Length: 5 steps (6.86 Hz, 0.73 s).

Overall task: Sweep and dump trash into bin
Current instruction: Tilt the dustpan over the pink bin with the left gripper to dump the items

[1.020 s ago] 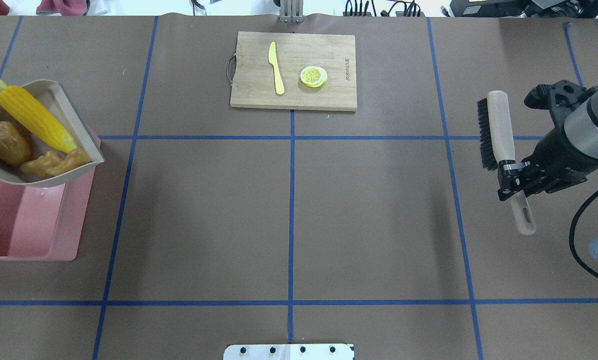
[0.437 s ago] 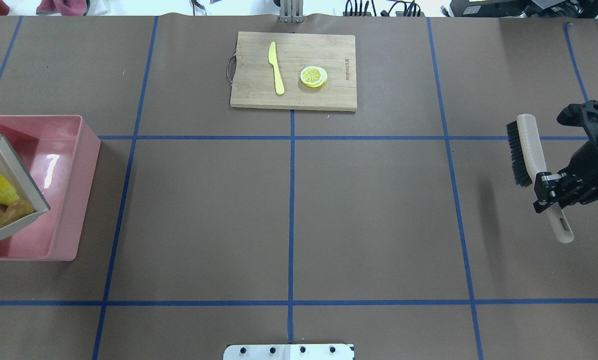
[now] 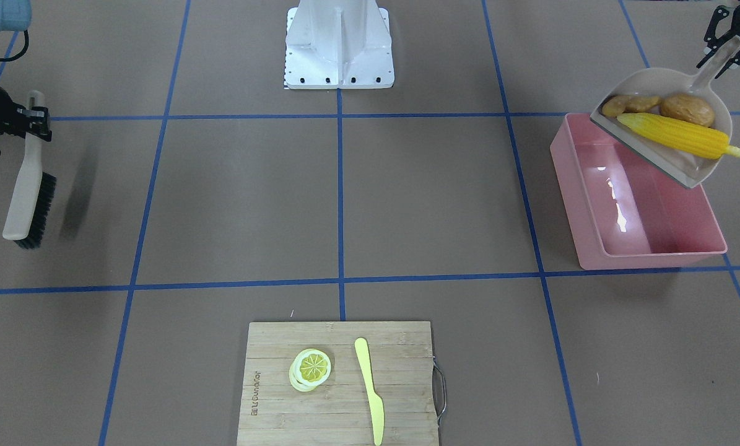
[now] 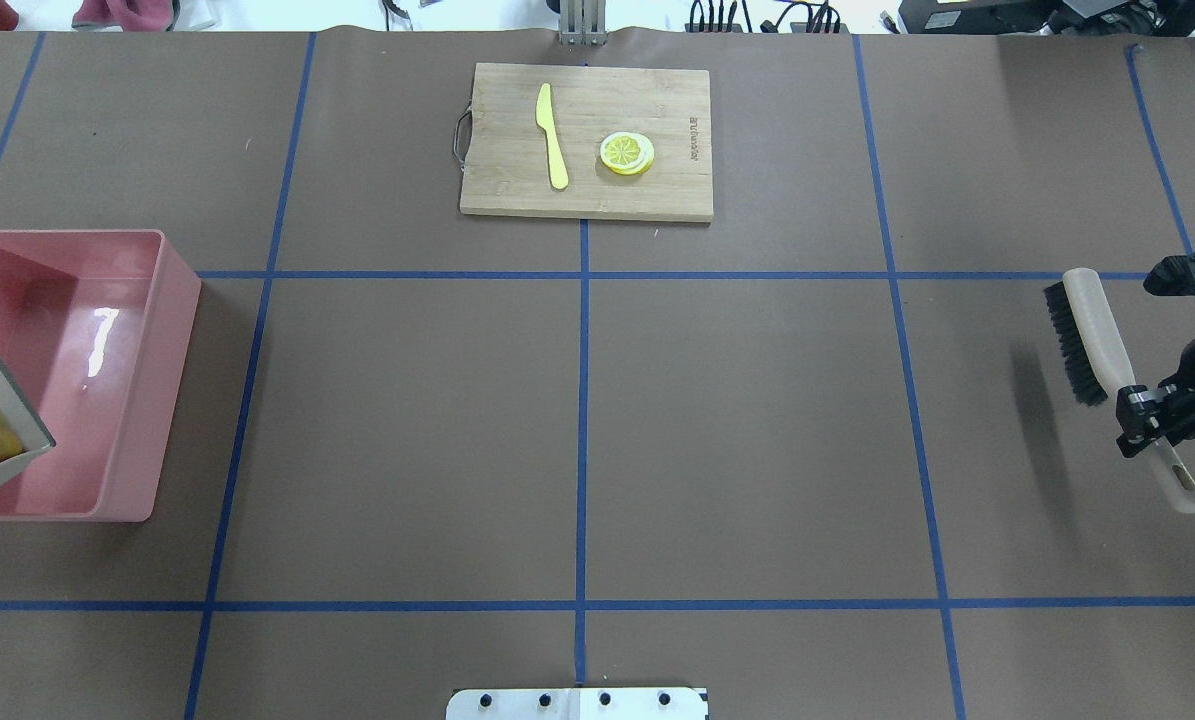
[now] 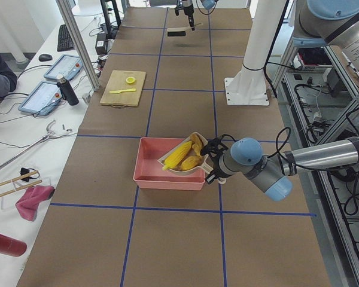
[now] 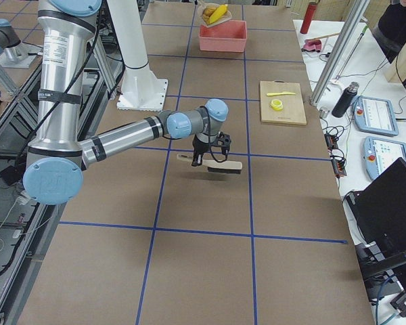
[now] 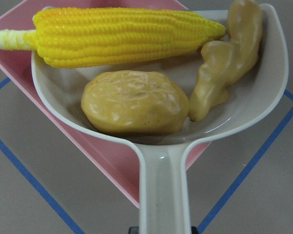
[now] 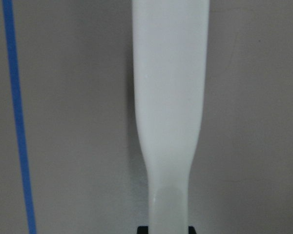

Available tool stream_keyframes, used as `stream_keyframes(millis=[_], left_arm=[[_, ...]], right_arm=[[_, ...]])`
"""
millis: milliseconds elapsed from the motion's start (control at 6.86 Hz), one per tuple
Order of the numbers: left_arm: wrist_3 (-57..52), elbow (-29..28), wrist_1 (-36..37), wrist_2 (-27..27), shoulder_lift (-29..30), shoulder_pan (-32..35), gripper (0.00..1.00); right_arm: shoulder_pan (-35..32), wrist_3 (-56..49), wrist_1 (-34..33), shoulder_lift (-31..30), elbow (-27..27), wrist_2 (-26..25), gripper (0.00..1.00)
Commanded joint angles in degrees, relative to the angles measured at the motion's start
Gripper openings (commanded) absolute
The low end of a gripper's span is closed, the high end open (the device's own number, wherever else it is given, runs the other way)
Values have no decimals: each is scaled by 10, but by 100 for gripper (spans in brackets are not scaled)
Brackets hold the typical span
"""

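Brown paper worktop (image 4: 737,430) with a blue tape grid, and as far as I can tell the sweeping half is basically done. All three bits of trash sit in the dustpan (image 3: 713,93): the corn cob (image 3: 673,136) lies along the open lip, with the potato (image 3: 687,109) and the ginger (image 3: 630,104) behind it, nearer the handle. None of them lies loose on the paper.

The left arm's jaws are clamped on the dustpan handle and hold the pan up over the robot-side end of the pink bin (image 3: 642,217), which sits at the left end of the worktop in the overhead view. The bin's glossy inside looks bare, so I'd say the dump itself hasn't happened yet. What's left, by my guess: tip the pan more so everything slides off the lip into the bin.

Over at the far right end, the right arm's jaws are closed around the handle of the brush (image 4: 1087,335), held above the paper and well apart from everything.

The cutting board (image 3: 339,384) with the lemon slices (image 3: 311,368) and the knife (image 3: 370,390) isn't part of this.
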<state>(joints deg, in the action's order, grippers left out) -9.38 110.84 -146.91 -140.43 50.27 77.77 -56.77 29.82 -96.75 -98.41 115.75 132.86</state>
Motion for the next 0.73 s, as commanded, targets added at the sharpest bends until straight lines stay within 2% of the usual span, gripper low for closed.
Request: stream_keyframes(millis=[0,291,583], left_arm=[[-23,11,41,-3,-11,33,4],[-126,90,244,-3,4,74,4],[-179,131,378,2,44,76,4]], right_arm=[[2,-24,4,-1,-35,-22,0],[3,-19,33,13,-80,-40,0],[3,-18,33,23,-97,-40,0]])
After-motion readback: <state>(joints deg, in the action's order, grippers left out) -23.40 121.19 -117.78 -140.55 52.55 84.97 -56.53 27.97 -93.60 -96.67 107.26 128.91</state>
